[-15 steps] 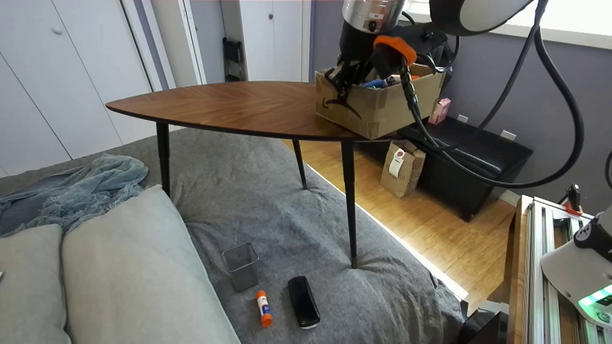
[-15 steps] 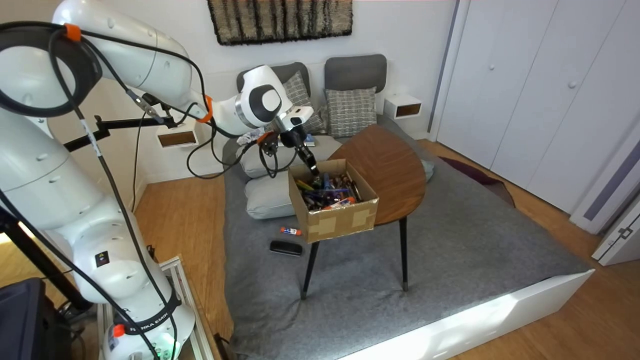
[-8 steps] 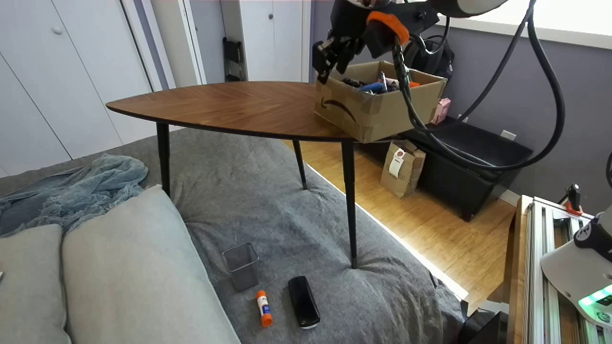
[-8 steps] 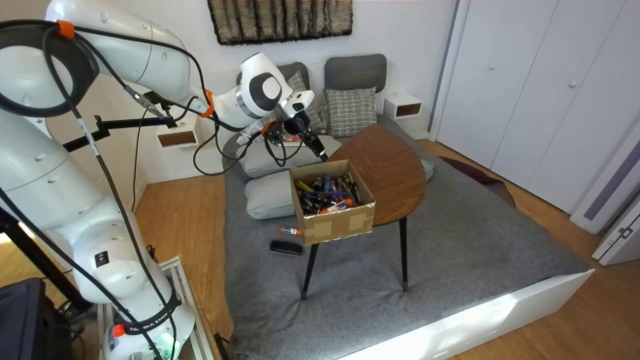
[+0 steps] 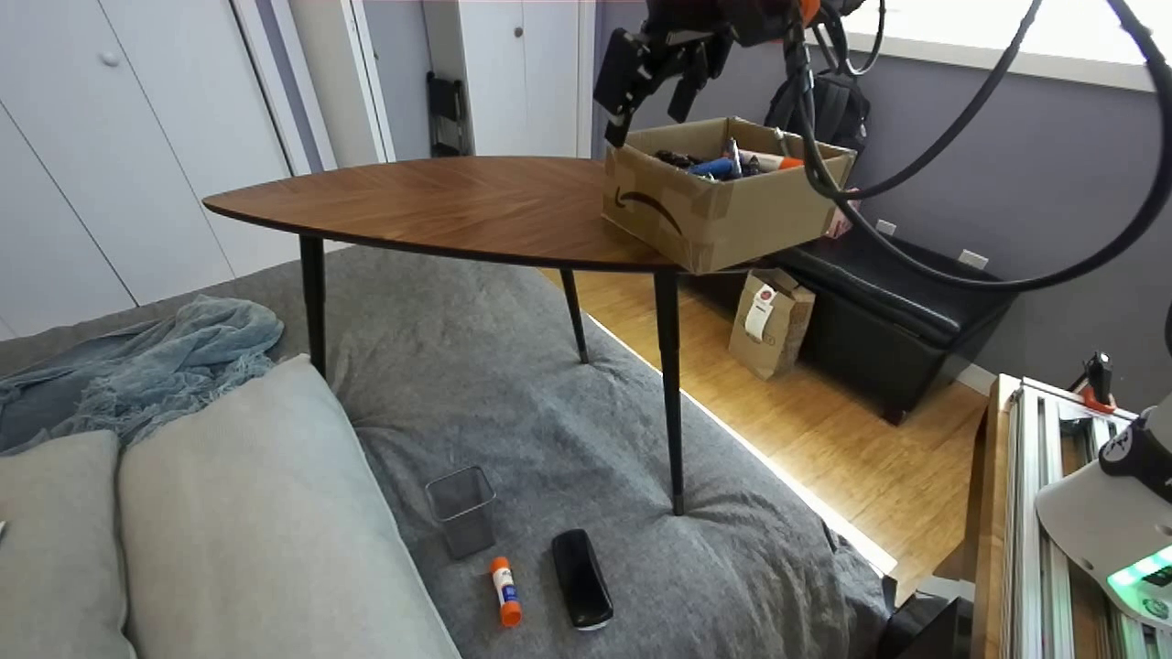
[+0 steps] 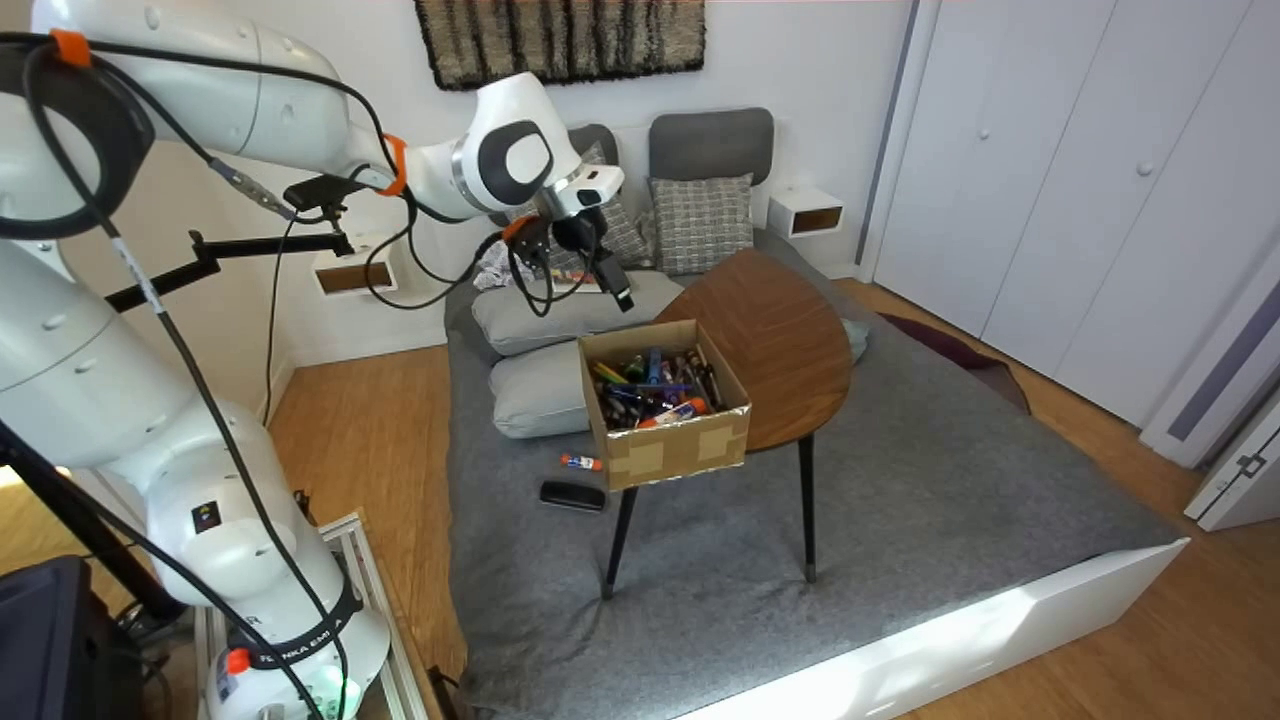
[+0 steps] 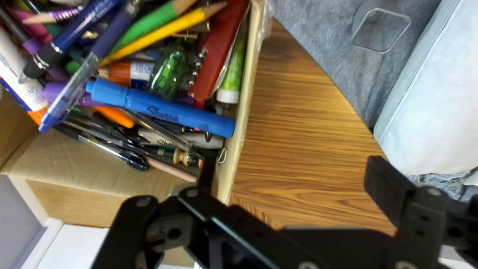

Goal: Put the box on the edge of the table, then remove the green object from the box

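We see the open cardboard box [image 5: 734,206] on the right end of the wooden table [image 5: 439,206], the gripper [image 5: 647,124] above the box's left rim, fingers parted. Nearer, we find a glue stick [image 5: 505,591] on the gray bedspread [image 5: 494,366].

Lighting bright overall. In an exterior view, the window [image 5: 1076,27] at far right is overexposed to white; the tool [image 5: 647,126] reads near-black, and a green light [image 5: 1141,567] glows at near right. In an exterior view, the bed frame [image 6: 960,650] at near right carries a washed-out patch of glare. Wrist view: the pillow [image 7: 437,97] at right almost white; grain of the surface [image 7: 298,149] legible; tool soft, underexposed.
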Controlling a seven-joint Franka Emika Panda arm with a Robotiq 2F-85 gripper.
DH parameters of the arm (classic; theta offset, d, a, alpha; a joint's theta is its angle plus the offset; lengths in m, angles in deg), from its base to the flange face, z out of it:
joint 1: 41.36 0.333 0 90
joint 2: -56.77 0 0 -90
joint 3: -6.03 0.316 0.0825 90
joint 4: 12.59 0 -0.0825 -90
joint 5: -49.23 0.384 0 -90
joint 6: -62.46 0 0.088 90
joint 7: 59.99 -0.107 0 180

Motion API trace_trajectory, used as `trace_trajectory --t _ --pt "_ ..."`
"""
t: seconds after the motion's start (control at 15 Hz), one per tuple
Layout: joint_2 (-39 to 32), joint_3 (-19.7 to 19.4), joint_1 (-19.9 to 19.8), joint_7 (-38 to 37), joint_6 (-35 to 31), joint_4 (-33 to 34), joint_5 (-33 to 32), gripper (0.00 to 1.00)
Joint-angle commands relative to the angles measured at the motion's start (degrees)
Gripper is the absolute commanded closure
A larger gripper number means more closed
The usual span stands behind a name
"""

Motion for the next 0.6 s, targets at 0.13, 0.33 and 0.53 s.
trace_trajectory --t 0.13,0.33,0.53 --pt "10.47 0.47 -2.56 -6.00 13.69 -3.94 4.22 0.00" --pt "13.85 0.90 -5.43 -12.18 18.30 -6.25 0.90 0.00" --pt "10.99 0.18 -4.29 -7.98 17.22 -3.73 2.82 0.00"
